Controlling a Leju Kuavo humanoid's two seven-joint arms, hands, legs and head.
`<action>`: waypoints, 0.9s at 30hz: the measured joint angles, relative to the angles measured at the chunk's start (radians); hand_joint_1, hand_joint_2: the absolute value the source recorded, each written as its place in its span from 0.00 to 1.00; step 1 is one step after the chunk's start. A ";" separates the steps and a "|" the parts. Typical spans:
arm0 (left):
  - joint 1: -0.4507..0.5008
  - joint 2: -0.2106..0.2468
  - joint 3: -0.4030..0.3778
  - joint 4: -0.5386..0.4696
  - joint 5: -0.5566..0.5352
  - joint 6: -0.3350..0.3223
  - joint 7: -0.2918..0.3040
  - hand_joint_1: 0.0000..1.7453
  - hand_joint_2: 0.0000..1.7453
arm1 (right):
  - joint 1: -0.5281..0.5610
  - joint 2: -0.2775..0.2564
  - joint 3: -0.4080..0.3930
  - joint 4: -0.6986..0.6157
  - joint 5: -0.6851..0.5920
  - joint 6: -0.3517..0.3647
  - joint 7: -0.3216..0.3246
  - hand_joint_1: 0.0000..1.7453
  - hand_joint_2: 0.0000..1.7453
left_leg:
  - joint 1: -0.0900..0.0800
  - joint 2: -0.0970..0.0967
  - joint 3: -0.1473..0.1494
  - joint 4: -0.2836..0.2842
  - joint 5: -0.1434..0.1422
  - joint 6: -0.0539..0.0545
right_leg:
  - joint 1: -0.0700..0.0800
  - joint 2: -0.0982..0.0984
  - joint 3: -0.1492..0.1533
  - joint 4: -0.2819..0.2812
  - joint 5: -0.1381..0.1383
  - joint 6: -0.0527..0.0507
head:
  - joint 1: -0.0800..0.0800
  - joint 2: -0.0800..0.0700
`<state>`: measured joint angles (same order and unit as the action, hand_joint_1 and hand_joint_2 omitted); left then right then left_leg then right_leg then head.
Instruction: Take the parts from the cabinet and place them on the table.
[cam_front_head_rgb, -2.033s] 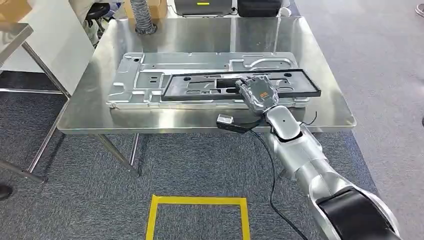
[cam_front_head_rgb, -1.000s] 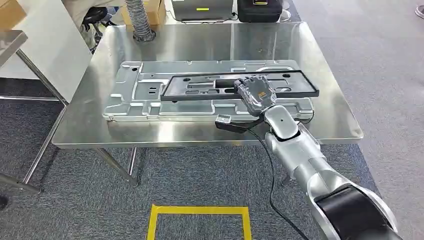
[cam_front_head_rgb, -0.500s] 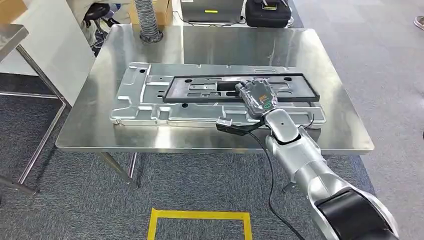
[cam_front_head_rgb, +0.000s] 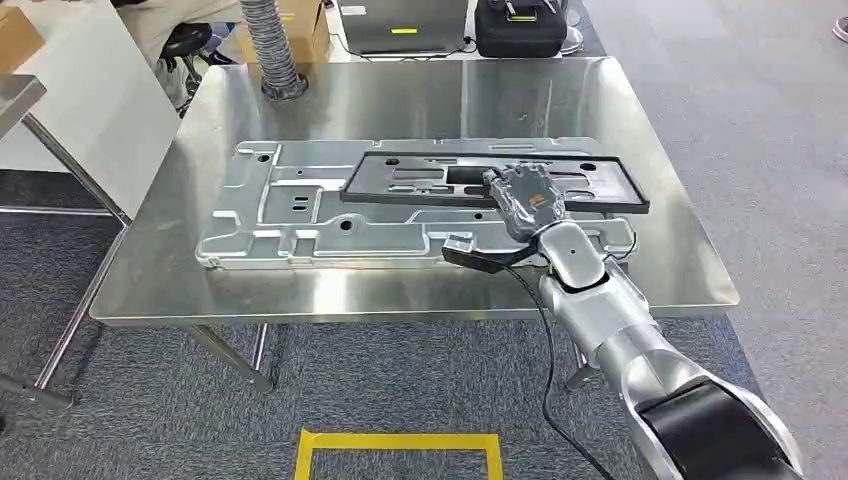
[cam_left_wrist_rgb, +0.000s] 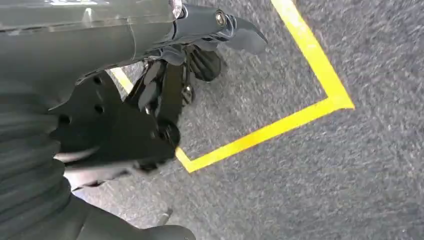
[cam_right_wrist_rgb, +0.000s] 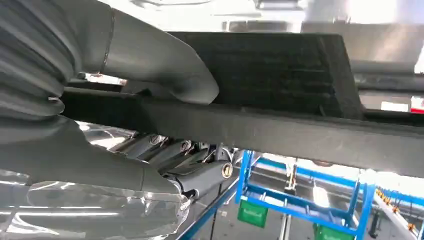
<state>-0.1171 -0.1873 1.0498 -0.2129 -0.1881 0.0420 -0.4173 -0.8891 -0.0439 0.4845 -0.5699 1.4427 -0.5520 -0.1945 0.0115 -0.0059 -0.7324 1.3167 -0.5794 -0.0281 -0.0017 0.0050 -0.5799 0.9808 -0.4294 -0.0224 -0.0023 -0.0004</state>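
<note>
A long black plastic frame (cam_front_head_rgb: 400, 196) lies across a large silver stamped metal panel (cam_front_head_rgb: 290, 215) on the steel table (cam_front_head_rgb: 400, 95). My right hand (cam_front_head_rgb: 527, 200) grips the frame's near bar a little right of its middle. In the right wrist view the thumb (cam_right_wrist_rgb: 150, 60) lies over the black frame (cam_right_wrist_rgb: 280, 130) and the darker fingers (cam_right_wrist_rgb: 170, 150) curl under it. Whether the frame rests on the panel or hangs just above it I cannot tell. My left hand (cam_left_wrist_rgb: 150, 110) hangs above the carpet with nothing in it, its fingers loose.
A ribbed grey hose (cam_front_head_rgb: 265, 45), a grey case (cam_front_head_rgb: 400, 25) and a black bag (cam_front_head_rgb: 520, 25) stand at the table's far edge. A second table (cam_front_head_rgb: 20, 95) stands at the left. Yellow tape (cam_front_head_rgb: 400, 440) marks a square on the carpet.
The whole picture has shifted as the camera moved. My right hand has carried the black frame farther over the silver panel, toward the table's far side.
</note>
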 joint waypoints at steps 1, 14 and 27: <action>0.001 0.000 0.000 0.000 0.000 0.001 0.000 0.00 1.00 | 0.007 0.000 0.000 0.000 0.000 0.000 0.000 1.00 1.00 | 0.000 0.000 -0.003 -0.012 0.025 -0.001 | 0.000 0.001 0.006 0.002 -0.005 0.001 | 0.000 0.000; -0.003 0.001 -0.002 0.000 -0.002 -0.001 -0.002 0.00 1.00 | 0.045 -0.010 -0.030 0.012 -0.026 -0.008 0.002 1.00 1.00 | 0.000 0.000 0.136 -0.322 0.154 0.054 | -0.007 0.001 -0.118 0.271 -0.149 0.054 | 0.007 0.000; -0.007 0.003 -0.009 0.000 -0.007 -0.008 0.003 0.00 1.00 | 0.088 -0.025 -0.064 0.059 -0.052 -0.016 0.000 1.00 1.00 | 0.000 0.000 0.156 -0.256 0.069 0.003 | -0.013 -0.002 -0.032 0.011 0.019 0.011 | -0.005 0.000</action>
<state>-0.1241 -0.1839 1.0407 -0.2129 -0.1953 0.0343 -0.4139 -0.8008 -0.0690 0.4200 -0.5112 1.3905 -0.5676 -0.1942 0.0114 -0.0060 -0.5762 1.0611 -0.5106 -0.0248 -0.0143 0.0028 -0.6119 0.9915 -0.4099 -0.0110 -0.0076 -0.0004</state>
